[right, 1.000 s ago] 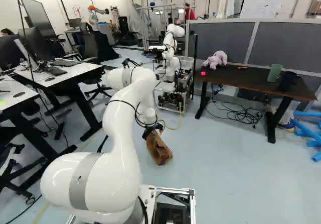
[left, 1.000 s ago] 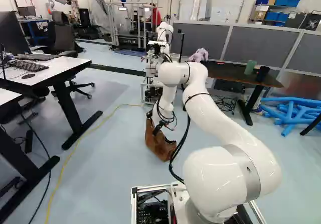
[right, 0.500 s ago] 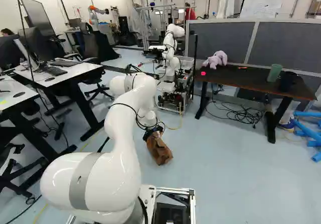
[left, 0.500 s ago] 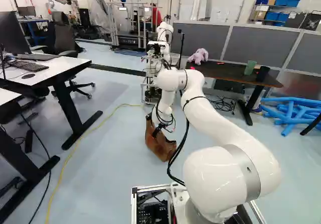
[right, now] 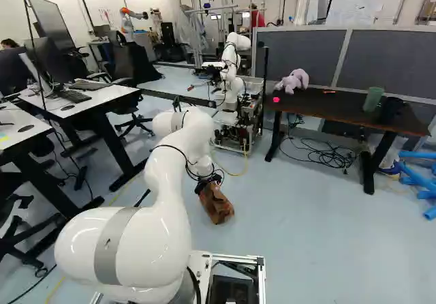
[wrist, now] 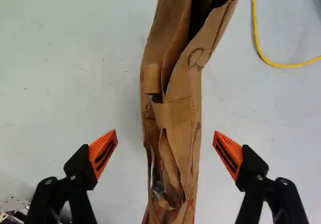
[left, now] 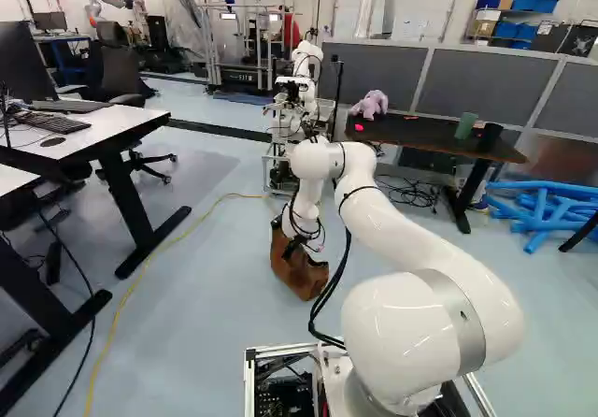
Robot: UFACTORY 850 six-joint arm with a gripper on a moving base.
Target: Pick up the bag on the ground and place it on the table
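Pale floor spreads beneath the brown paper bag in the wrist view, and my pincer stands wide open, one side each way of the bag, neither touching it. I judge the paper light and thin, apt to crumple or tear, so I'd close gently across the folded top, catching both walls. Only here can I see those folds and the gap on each side.

The left base view shows what the wrist can't: the bag slumped on the floor under my wrist, and the table, its near corner behind my arm.

The right base view has that table clear of me, a soft toy at one end and a green cup towards the other.
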